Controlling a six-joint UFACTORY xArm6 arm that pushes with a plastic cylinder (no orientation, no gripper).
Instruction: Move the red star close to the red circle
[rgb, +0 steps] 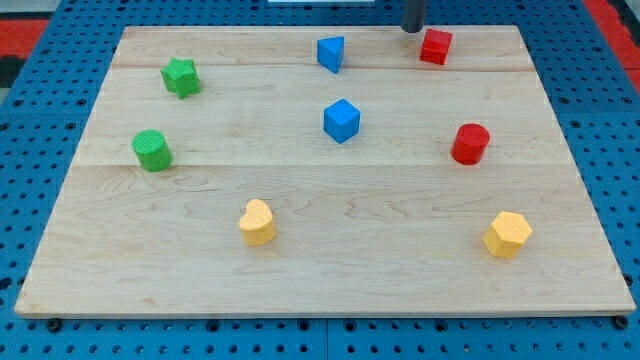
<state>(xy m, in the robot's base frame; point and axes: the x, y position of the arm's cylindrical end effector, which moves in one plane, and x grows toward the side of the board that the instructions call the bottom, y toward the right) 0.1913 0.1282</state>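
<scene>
Wooden board (300, 270) carried eight loose blocks. Red star (435, 46) sat near view's top, well above red circle (470, 143). My tip (412, 30) stood just left of star; bare rod, no jaws.

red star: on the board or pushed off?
On. The red star sits inside the board near its top edge, my tip just at its upper left, the red circle below.
</scene>
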